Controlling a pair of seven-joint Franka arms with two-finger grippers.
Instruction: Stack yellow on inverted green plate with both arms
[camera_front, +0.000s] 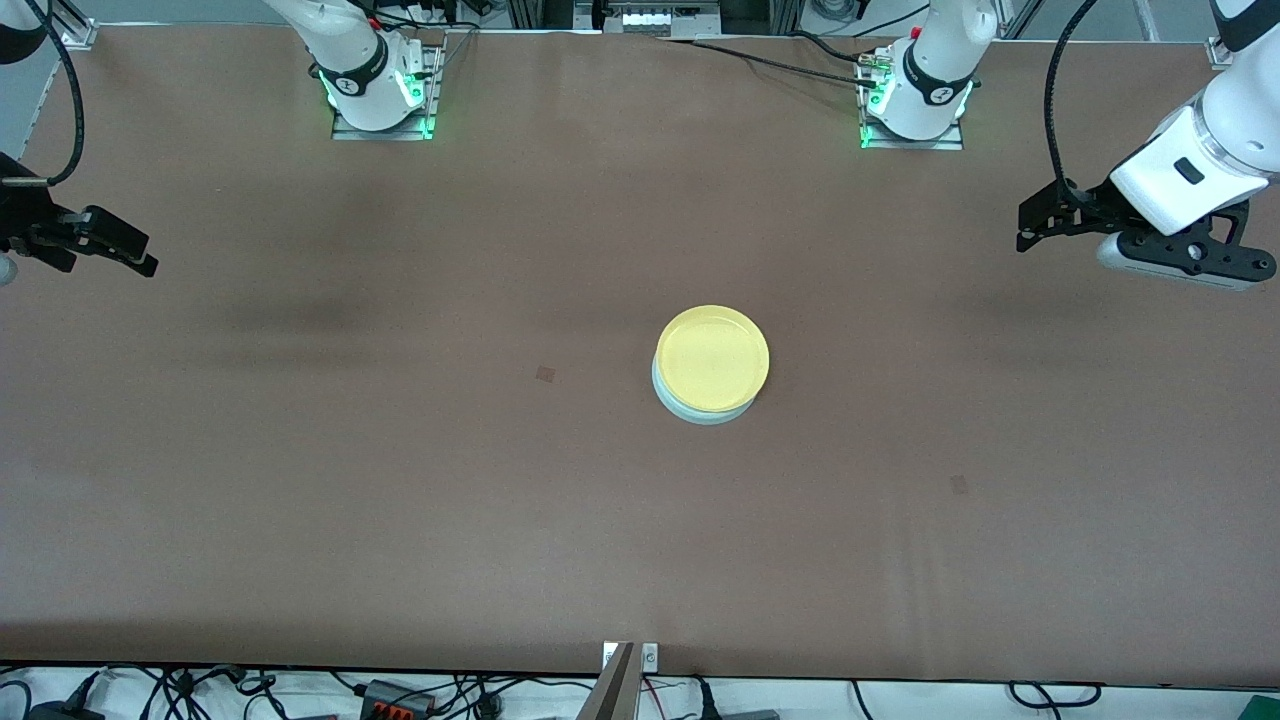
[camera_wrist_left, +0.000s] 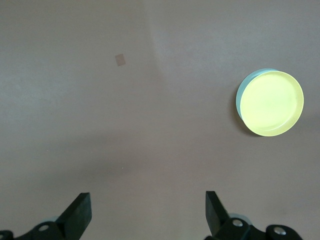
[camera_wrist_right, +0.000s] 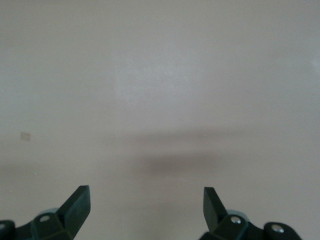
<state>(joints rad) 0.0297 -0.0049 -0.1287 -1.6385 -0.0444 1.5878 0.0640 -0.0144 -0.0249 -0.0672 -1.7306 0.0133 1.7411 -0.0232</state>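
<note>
The yellow plate (camera_front: 711, 358) lies on top of the pale green plate (camera_front: 688, 413) near the middle of the table; only a thin rim of the green plate shows under it. The left wrist view shows the yellow plate (camera_wrist_left: 272, 103) and the green plate's edge (camera_wrist_left: 240, 93) too. My left gripper (camera_front: 1032, 226) is open and empty in the air over the left arm's end of the table; it also shows in the left wrist view (camera_wrist_left: 147, 202). My right gripper (camera_front: 135, 250) is open and empty over the right arm's end; in the right wrist view (camera_wrist_right: 146, 197) it has only bare table under it.
The brown table (camera_front: 400, 480) carries two small dark square marks (camera_front: 545, 374) (camera_front: 958, 485). A metal bracket (camera_front: 620, 680) and cables sit along the table edge nearest the front camera. Both arm bases (camera_front: 380, 95) (camera_front: 915, 100) stand along the edge farthest from it.
</note>
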